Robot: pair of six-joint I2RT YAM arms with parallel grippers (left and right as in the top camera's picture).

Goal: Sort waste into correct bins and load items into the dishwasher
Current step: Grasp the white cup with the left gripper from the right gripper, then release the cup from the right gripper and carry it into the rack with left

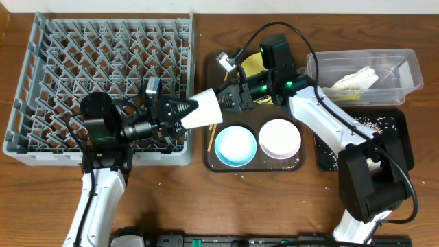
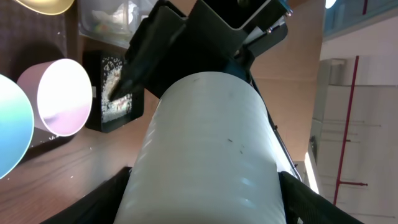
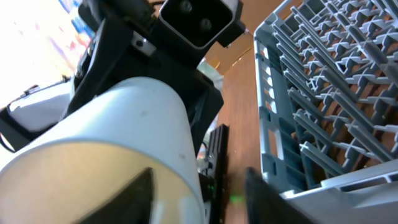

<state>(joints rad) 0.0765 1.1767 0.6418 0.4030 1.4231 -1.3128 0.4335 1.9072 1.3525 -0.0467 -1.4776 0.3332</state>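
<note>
At the right edge of the grey dish rack (image 1: 41, 147), the small white cup (image 1: 204, 112) is pictured clasped by the left gripper (image 1: 184, 113); it could be snagged and tipped if the right gripper (image 1: 221, 103), jaws apart with one finger inside the rim, is withdrawn askew.
</note>
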